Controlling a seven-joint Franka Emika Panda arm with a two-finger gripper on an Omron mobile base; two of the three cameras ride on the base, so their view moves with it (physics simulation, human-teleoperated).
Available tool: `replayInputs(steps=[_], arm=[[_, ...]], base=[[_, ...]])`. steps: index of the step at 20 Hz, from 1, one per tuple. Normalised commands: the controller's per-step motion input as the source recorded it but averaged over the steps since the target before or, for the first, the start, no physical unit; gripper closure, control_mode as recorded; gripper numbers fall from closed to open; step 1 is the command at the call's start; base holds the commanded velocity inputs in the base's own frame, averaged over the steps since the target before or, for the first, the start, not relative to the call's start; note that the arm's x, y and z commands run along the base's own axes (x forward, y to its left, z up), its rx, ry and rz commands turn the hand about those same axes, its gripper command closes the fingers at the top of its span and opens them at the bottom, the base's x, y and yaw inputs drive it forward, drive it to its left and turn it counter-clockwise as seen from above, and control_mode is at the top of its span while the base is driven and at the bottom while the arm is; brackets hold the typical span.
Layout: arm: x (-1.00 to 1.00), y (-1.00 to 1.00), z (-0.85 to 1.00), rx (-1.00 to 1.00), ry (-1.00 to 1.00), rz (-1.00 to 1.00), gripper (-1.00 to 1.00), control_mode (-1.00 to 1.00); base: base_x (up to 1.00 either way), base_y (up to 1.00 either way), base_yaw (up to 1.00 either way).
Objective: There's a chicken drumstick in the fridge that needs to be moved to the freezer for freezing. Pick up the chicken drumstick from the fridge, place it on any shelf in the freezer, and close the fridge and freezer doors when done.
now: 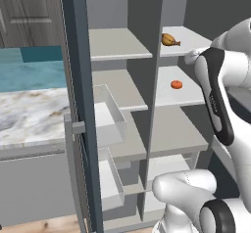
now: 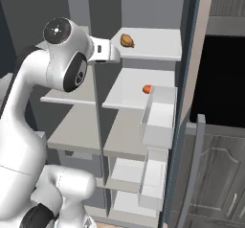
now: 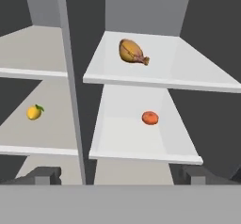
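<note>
On the upper right fridge shelf [image 3: 188,72] the chicken drumstick [image 3: 132,52] lay far beyond the wide-open, empty gripper [image 3: 120,176], so a misjudged reach risked knocking it off.

In the right base view the white arm climbs from about 7 o'clock, bends at a big dark-capped elbow near 10 o'clock, and stretches its wrist toward 2 o'clock. In the hand view the hand [image 3: 120,175] sits at 6 o'clock, its two dark fingertips [image 3: 43,175] spread wide apart with nothing between them.
</note>
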Motion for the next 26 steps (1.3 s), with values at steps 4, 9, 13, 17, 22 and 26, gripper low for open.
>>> replayInputs(steps=[4, 9, 13, 17, 22, 26], arm=[[0.48, -0.02, 0.0, 0.0, 0.0, 0.0, -1.0, -1.0], [0.45, -0.18, 0.0, 0.01, 0.0, 0.0, -1.0, -1.0], [0.32, -0.29, 0.0, 0.03, 0.0, 0.01, -1.0, -1.0], [0.33, -0.03, 0.0, 0.0, 0.0, 0.01, -1.0, -1.0], [0.33, 0.0, 0.0, 0.0, 0.0, 0.0, -1.0, -1.0], [0.34, 0.0, 0.0, 0.0, 0.0, 0.0, -1.0, -1.0]], base=[[0.0, 0.0, 0.0], [0.0, 0.0, 0.0], [0.0, 0.0, 0.0], [0.0, 0.0, 0.0], [0.0, 0.0, 0.0], [0.0, 0.0, 0.0]])
